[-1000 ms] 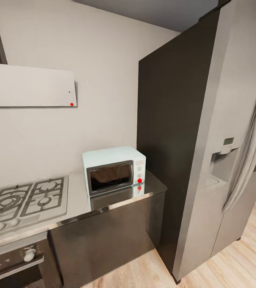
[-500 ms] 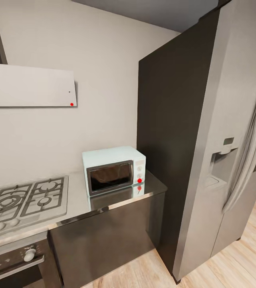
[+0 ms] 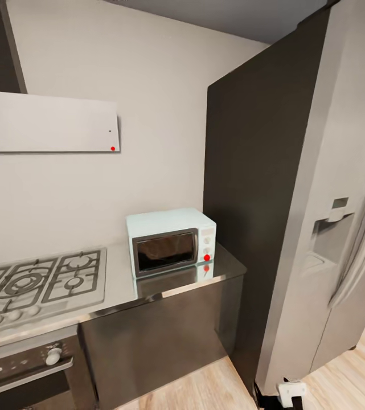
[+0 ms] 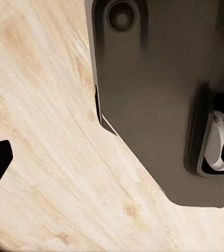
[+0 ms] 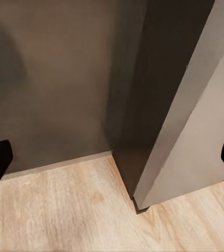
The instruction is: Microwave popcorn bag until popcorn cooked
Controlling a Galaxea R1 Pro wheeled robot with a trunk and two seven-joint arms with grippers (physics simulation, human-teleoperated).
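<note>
The microwave [image 3: 171, 241] sits shut on the countertop [image 3: 119, 285], its dark glass door facing out and a small red light lit on its knob panel, tucked into the corner just beside the tall dark side of the refrigerator [image 3: 319, 199]. I cannot find the popcorn bag on the stretch of worktop in view, so the step in hand seems to be travel and search, not grasping.

Both arms hang low, well below the worktop and far from the microwave. The left gripper [image 4: 112, 163] points down at the pale wood floor [image 4: 49, 131] with its dark fingertips at opposite edges of its wrist view, so the jaws stand wide apart and hold nothing. The right gripper [image 5: 112, 160] is spread the same way, empty, aimed at the foot of the dark cabinet [image 5: 49, 79] where it meets the refrigerator's base.

To do this well, the robot should probably scan further along the counter for the sack before raising an arm, and keep the base off the refrigerator corner.

A gas hob [image 3: 40, 282] lies in the glossy grey worktop, with a built-in oven [image 3: 25, 370] beneath and a white range hood [image 3: 45, 122] on the white wall.
</note>
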